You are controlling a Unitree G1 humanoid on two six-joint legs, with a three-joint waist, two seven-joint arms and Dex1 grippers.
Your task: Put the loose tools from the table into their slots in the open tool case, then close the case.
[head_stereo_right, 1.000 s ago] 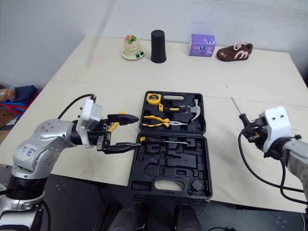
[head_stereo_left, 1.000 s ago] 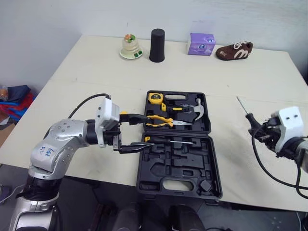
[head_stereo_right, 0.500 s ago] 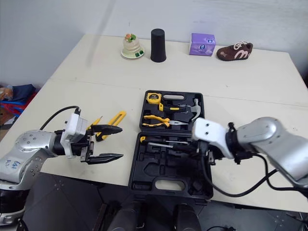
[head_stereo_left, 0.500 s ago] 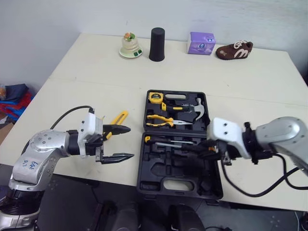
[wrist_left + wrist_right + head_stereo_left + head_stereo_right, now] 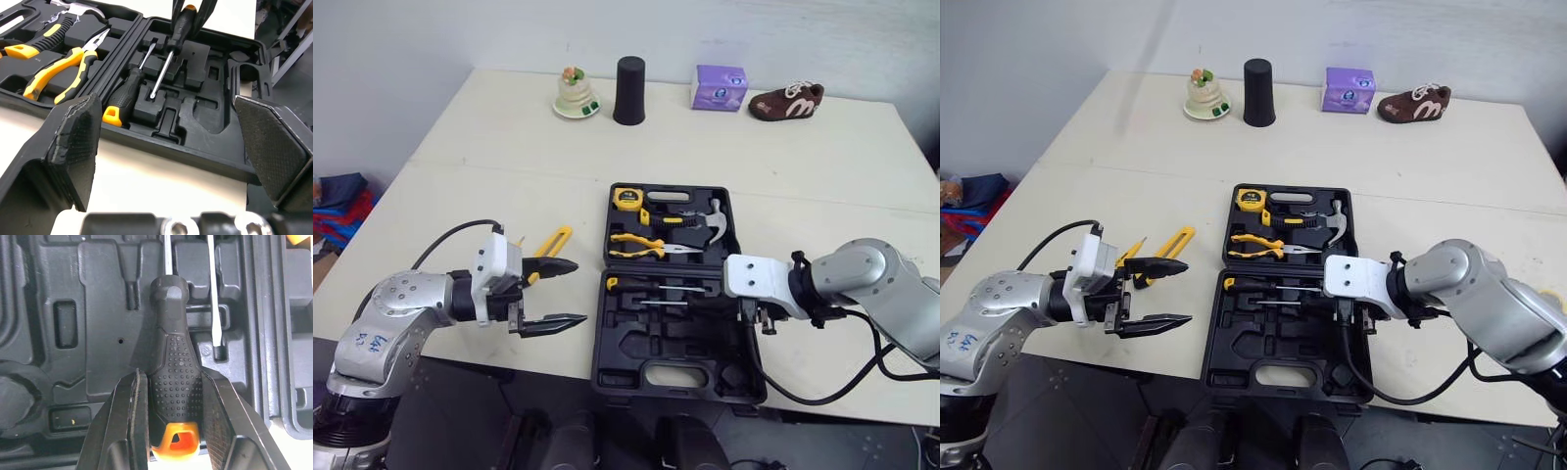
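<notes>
The black tool case lies open in the middle of the table. Its far half holds a tape measure, a hammer and yellow pliers. A screwdriver with a yellow end lies in the near half. My right gripper is over that near half, shut on a black screwdriver with an orange cap; its shaft points across the slots. My left gripper hangs open left of the case with nothing between its fingers. Just behind it, a yellow-handled tool lies loose on the table.
Along the table's far edge stand a figurine on a plate, a black cup, a purple box and a brown shoe. The table's near edge runs just under the case and my left gripper.
My right arm swung in from the table's right side with the screwdriver and now holds it low over the case's near half. My left gripper drew back left, away from the case.
</notes>
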